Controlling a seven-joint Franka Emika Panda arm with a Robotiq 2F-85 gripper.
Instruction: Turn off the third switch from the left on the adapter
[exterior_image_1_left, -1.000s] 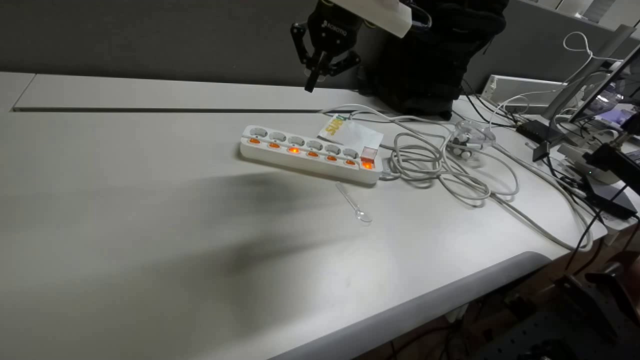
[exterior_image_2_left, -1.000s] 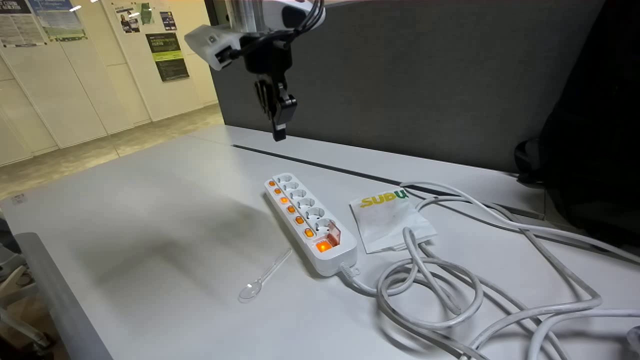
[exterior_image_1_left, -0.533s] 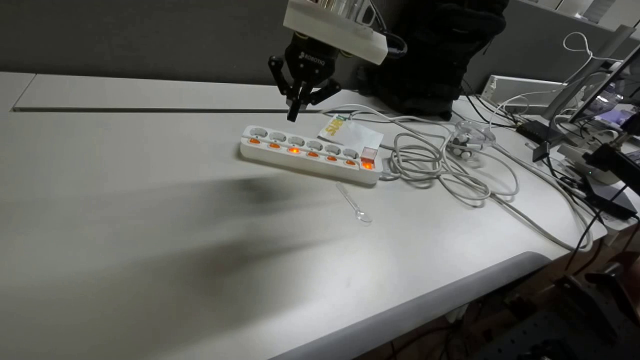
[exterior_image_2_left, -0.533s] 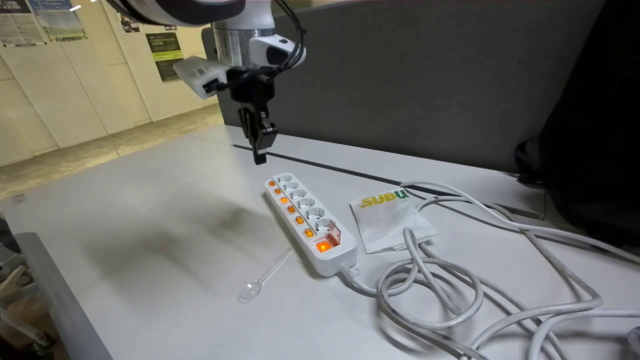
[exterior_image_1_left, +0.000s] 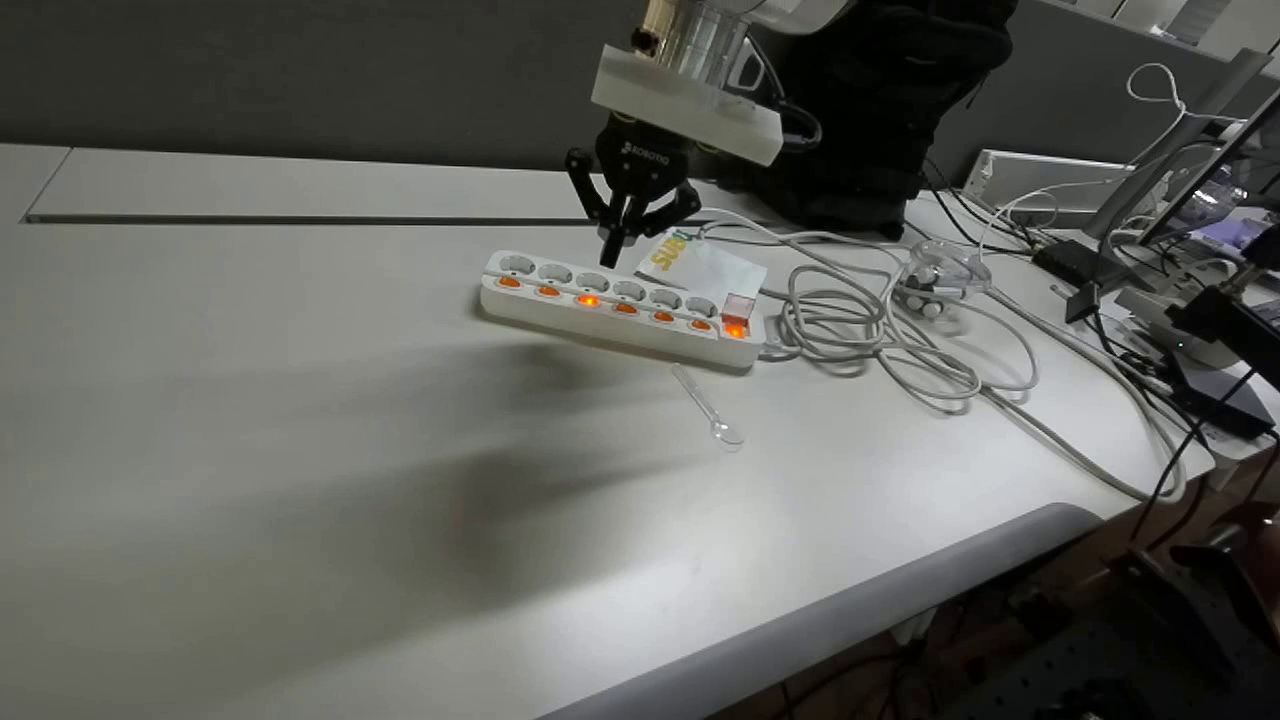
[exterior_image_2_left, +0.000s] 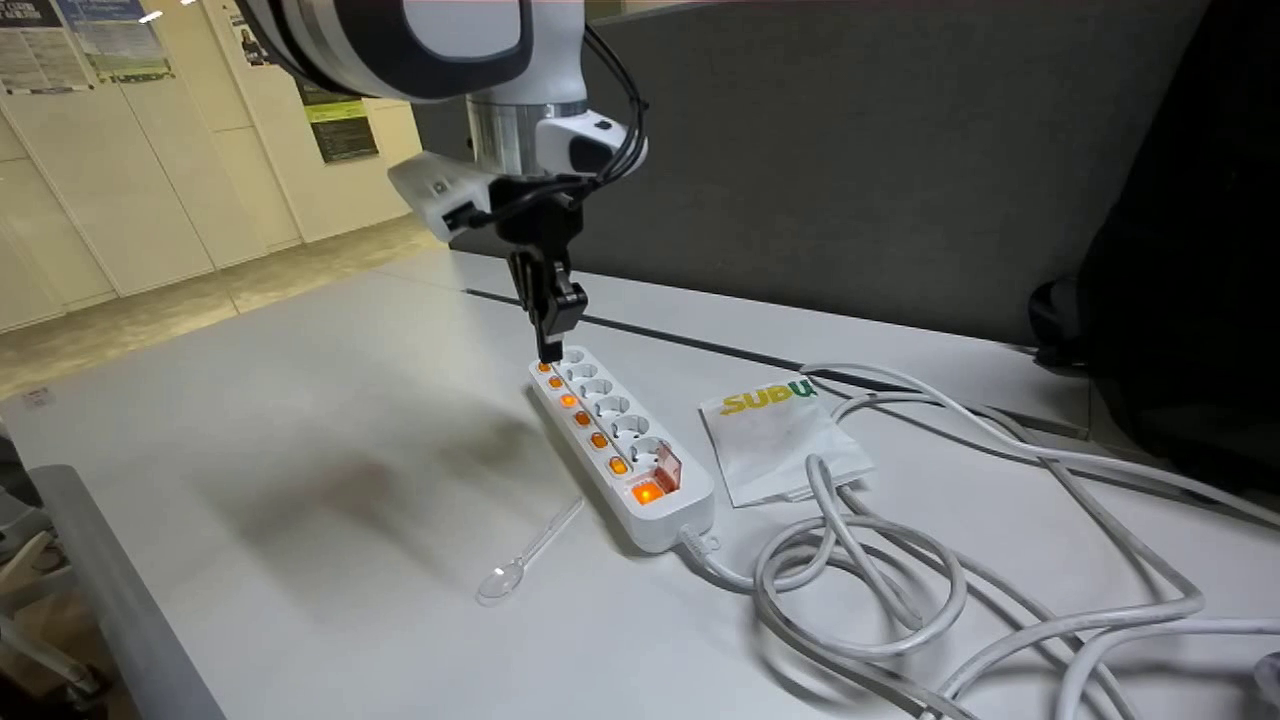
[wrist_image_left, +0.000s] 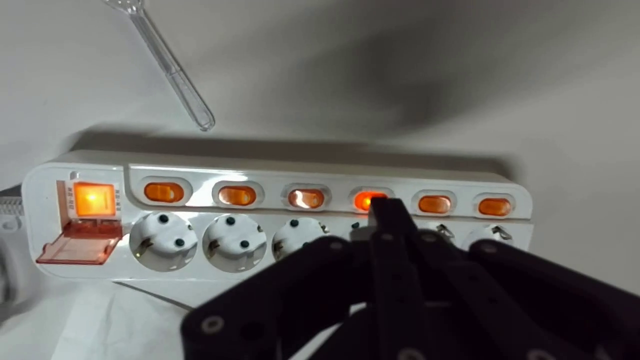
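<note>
The adapter is a white power strip (exterior_image_1_left: 600, 322) lying on the table, also in an exterior view (exterior_image_2_left: 665, 522) and the wrist view (wrist_image_left: 280, 169). It has a row of orange switches beside round sockets. The third switch from the left (exterior_image_1_left: 588, 300) glows, also in an exterior view (exterior_image_2_left: 568, 400) and the wrist view (wrist_image_left: 365, 200). The main switch (wrist_image_left: 93, 199) glows too, its red cover raised. The other switches look unlit. My gripper (exterior_image_1_left: 612, 252) is shut and empty, above the strip. In the wrist view its fingertips (wrist_image_left: 389, 202) overlap the right edge of the glowing third switch; no contact is discernible.
A clear plastic spoon (exterior_image_1_left: 708, 405) lies in front of the strip. A white paper napkin (exterior_image_2_left: 775, 440) lies behind it. Looped white cables (exterior_image_2_left: 1120, 465) run off from the strip's cord end. A black backpack (exterior_image_1_left: 860, 130) stands at the back by the grey partition (exterior_image_1_left: 300, 80).
My gripper has come down towards the strip, shifting left and then back right in both exterior views. It stays shut. The strip, spoon and napkin have not moved, and the third switch still glows.
</note>
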